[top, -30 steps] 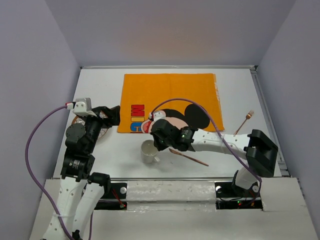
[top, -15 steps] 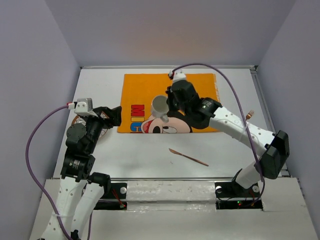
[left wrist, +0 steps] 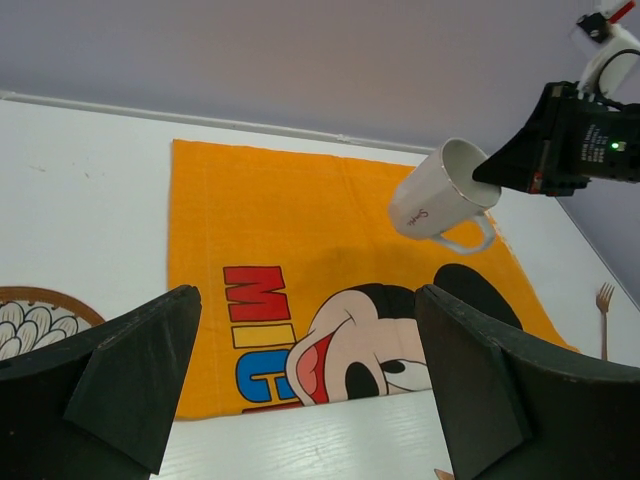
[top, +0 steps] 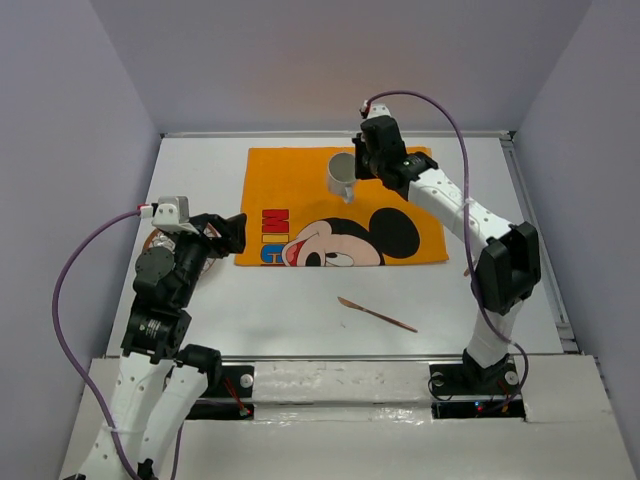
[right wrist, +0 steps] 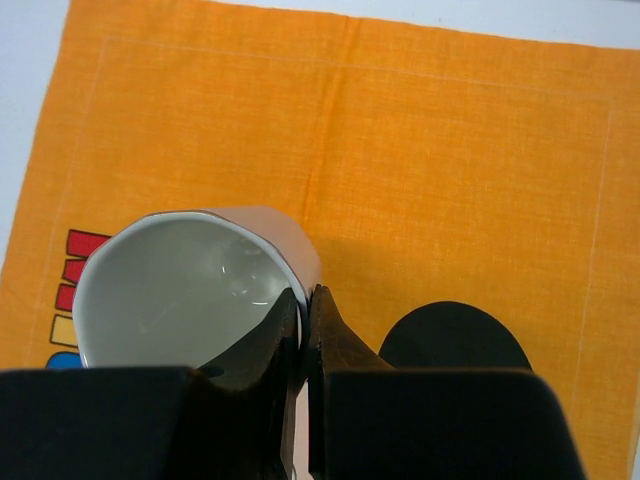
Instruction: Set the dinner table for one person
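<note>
My right gripper (top: 357, 172) is shut on the rim of a white mug (top: 341, 175) and holds it tilted above the far part of the orange Mickey Mouse cloth (top: 290, 190). In the right wrist view one finger is inside the mug (right wrist: 180, 290) and one outside, at the gripper (right wrist: 306, 300). The mug also shows in the left wrist view (left wrist: 440, 190). My left gripper (top: 228, 232) is open and empty near the cloth's left edge, above the white dinner table (top: 290, 310).
A copper-coloured knife (top: 377, 314) lies on the table in front of the cloth. A fork (left wrist: 603, 300) lies to the right of the cloth. A patterned plate (top: 155, 243) sits at the left under my left arm.
My right gripper took the mug from the table in front of the cloth, lifted it and carried it to above the cloth's far part. The left arm has barely moved.
</note>
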`<action>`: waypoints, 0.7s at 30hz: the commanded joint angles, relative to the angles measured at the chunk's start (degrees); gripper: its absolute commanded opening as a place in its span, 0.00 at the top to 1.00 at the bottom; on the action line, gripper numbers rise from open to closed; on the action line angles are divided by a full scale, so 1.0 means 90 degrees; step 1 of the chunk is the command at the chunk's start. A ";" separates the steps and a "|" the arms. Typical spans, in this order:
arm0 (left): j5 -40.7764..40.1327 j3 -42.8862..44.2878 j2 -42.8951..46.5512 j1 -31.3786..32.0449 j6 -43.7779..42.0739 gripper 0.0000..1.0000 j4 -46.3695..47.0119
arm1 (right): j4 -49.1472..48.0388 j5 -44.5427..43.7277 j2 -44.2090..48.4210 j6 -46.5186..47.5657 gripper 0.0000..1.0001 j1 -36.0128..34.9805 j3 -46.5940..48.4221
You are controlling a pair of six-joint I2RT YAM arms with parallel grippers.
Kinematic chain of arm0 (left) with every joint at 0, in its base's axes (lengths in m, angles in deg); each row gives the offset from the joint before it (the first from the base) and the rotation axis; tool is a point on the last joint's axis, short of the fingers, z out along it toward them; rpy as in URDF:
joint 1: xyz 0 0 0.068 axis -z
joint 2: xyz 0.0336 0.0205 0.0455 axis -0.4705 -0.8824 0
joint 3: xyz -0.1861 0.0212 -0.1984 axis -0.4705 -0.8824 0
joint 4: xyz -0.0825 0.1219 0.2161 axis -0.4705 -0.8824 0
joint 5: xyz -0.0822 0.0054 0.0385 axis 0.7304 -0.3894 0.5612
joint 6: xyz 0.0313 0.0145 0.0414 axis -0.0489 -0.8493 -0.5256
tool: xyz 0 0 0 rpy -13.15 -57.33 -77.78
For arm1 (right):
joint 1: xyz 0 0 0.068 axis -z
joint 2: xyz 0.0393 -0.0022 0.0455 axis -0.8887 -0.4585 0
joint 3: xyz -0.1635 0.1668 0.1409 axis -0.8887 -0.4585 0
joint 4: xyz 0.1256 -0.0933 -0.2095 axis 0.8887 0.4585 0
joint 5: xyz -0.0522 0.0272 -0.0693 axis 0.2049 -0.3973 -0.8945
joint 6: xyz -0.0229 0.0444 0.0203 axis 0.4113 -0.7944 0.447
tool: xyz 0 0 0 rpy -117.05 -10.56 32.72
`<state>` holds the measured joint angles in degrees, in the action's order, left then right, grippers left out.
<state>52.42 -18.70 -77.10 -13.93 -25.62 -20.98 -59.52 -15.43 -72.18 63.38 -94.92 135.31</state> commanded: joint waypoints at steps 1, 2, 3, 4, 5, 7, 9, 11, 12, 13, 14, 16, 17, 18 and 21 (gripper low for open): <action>-0.0020 0.0091 -0.0040 0.0100 -0.0171 0.01 0.0216 | -0.0568 0.0336 -0.0104 -0.0010 1.00 0.0170 0.0788; -0.0010 0.0091 -0.0050 0.0100 -0.0161 0.01 0.0216 | -0.0558 0.0346 -0.0240 0.0000 1.00 0.0170 0.0866; -0.0010 0.0100 -0.0030 0.0110 -0.0161 0.01 0.0206 | -0.0558 0.0375 -0.0309 0.0000 1.00 0.0228 0.0905; -0.0029 0.0100 -0.0030 0.0119 -0.0171 0.01 0.0206 | -0.0558 0.0395 -0.0435 0.0010 1.00 0.0229 0.0925; -0.0029 0.0100 -0.0020 0.0129 -0.0161 0.01 0.0197 | -0.0539 0.0385 -0.0504 0.0000 1.00 0.0229 0.0954; -0.0039 0.0100 -0.0040 0.0148 -0.0171 0.01 0.0197 | -0.0510 0.0424 -0.0641 0.0000 1.00 0.0297 0.1042; -0.0049 0.0100 -0.0050 0.0168 -0.0180 0.01 0.0197 | -0.0490 0.0453 -0.0787 -0.0029 1.00 0.0355 0.1091; -0.0068 0.0110 -0.0050 0.0158 -0.0181 0.01 0.0187 | -0.0480 0.0483 -0.0798 -0.0039 1.00 0.0356 0.1082; -0.0068 0.0110 -0.0040 0.0158 -0.0180 0.01 0.0187 | -0.0471 0.0483 -0.0759 -0.0049 1.00 0.0356 0.1053; -0.0088 0.0110 -0.0040 0.0158 -0.0180 0.01 0.0167 | -0.0480 0.0473 -0.0720 -0.0049 1.00 0.0356 0.1023; -0.0078 0.0110 -0.0050 0.0168 -0.0190 0.01 0.0177 | -0.0480 0.0309 -0.0671 -0.0020 1.00 0.0356 0.0984; -0.0078 0.0110 -0.0050 0.0168 -0.0190 0.01 0.0187 | -0.0471 0.0132 -0.0545 0.0097 1.00 0.0452 0.0994; -0.0069 0.0110 -0.0059 0.0168 -0.0181 0.01 0.0187 | -0.0470 0.0199 -0.0495 0.0107 1.00 0.0637 0.1003; -0.0068 0.0110 -0.0050 0.0159 -0.0180 0.01 0.0177 | -0.0461 0.0258 -0.0437 0.0117 1.00 0.0745 0.1003; -0.0068 0.0100 -0.0020 0.0168 -0.0171 0.01 0.0167 | -0.0432 0.0316 -0.0436 0.0156 1.00 0.1281 0.1052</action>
<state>51.83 -18.70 -77.21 -12.67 -26.21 -21.00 -58.39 -12.31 -81.23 64.01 -89.98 140.04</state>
